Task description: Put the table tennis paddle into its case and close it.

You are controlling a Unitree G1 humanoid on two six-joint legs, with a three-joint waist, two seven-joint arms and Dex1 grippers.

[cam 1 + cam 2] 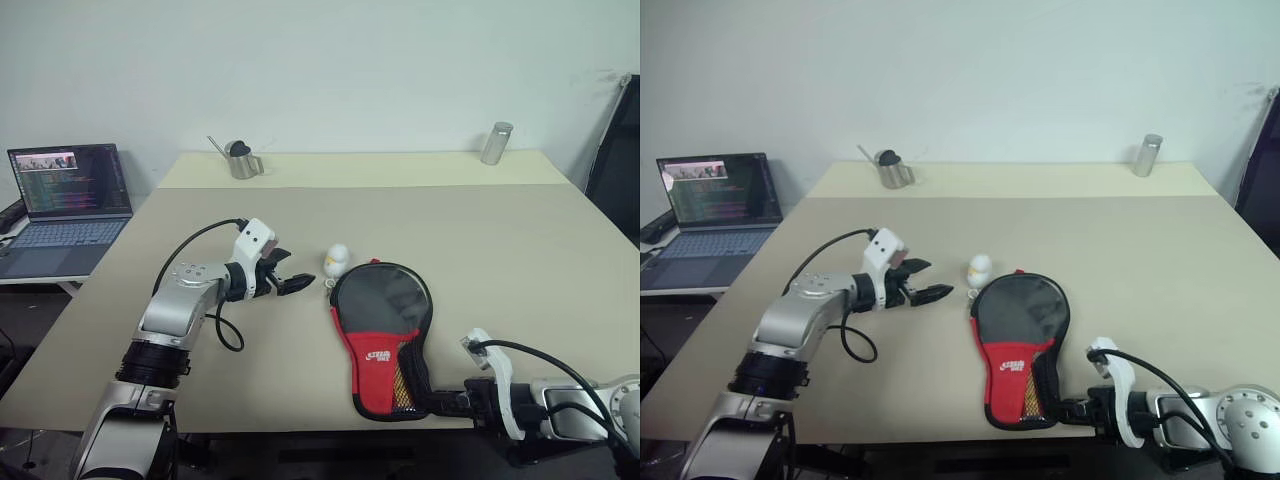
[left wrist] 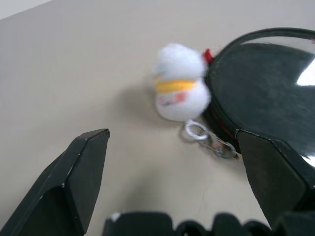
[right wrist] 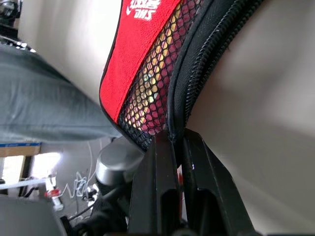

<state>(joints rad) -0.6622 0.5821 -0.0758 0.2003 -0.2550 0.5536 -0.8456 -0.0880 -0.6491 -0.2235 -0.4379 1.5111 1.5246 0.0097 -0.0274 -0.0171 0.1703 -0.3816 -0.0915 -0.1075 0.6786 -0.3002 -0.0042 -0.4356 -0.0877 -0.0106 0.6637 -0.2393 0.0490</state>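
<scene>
Case (image 1: 383, 335) lies flat on the desk (image 1: 520, 260), paddle presumably inside. Right hand (image 3: 178, 142), fingers together, pinches the case's narrow-end zipper edge; left hand (image 1: 292, 284), fingers apart, hovers beside the pompom (image 1: 337, 260). Advice: steady the case, then draw the zipper evenly.

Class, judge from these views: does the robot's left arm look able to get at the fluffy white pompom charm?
Probably yes. The open left gripper points at the fluffy white pompom charm, with bare table between them; the black-and-red fabric case lies beside it, not across the path.
</scene>
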